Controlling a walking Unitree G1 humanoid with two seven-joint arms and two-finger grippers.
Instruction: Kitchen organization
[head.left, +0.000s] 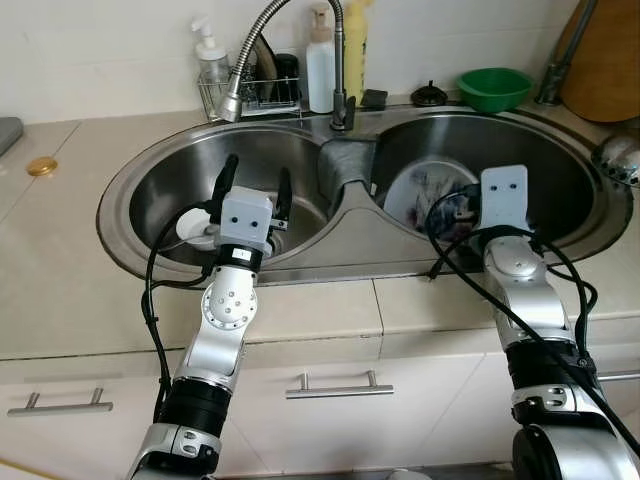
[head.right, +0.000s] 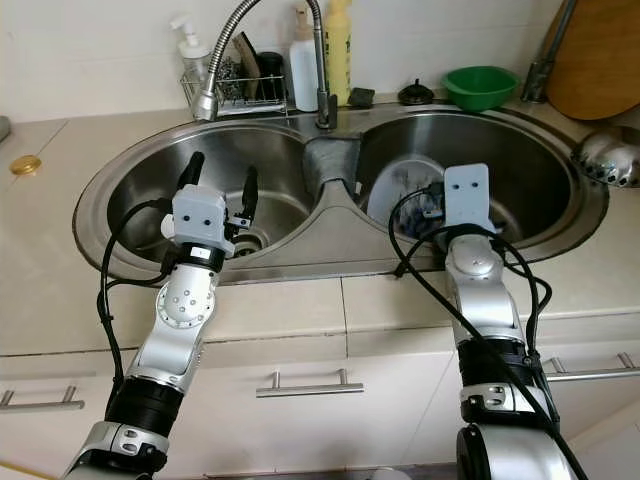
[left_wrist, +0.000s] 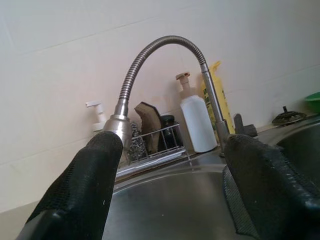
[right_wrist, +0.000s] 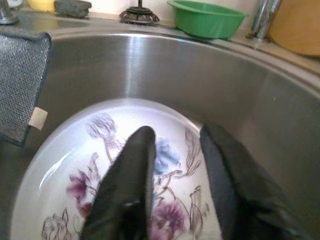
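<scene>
Stainless double-basin sink (head.left: 300, 268) set in beige countertop (head.left: 70, 240). Right tool (right_wrist: 175, 165) narrowly parted, empty, over white floral plate (right_wrist: 65, 165). Left tool (left_wrist: 170, 190) wide open, empty.

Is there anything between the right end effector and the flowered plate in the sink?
Nothing visible. The right end effector hovers directly over the flowered plate in the right basin, fingers apart; the grey cloth hangs off to the side.

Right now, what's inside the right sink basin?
A floral plate lies in the right basin, with the right gripper open just above it. The gripper and wrist cover part of the plate and the basin floor.
</scene>
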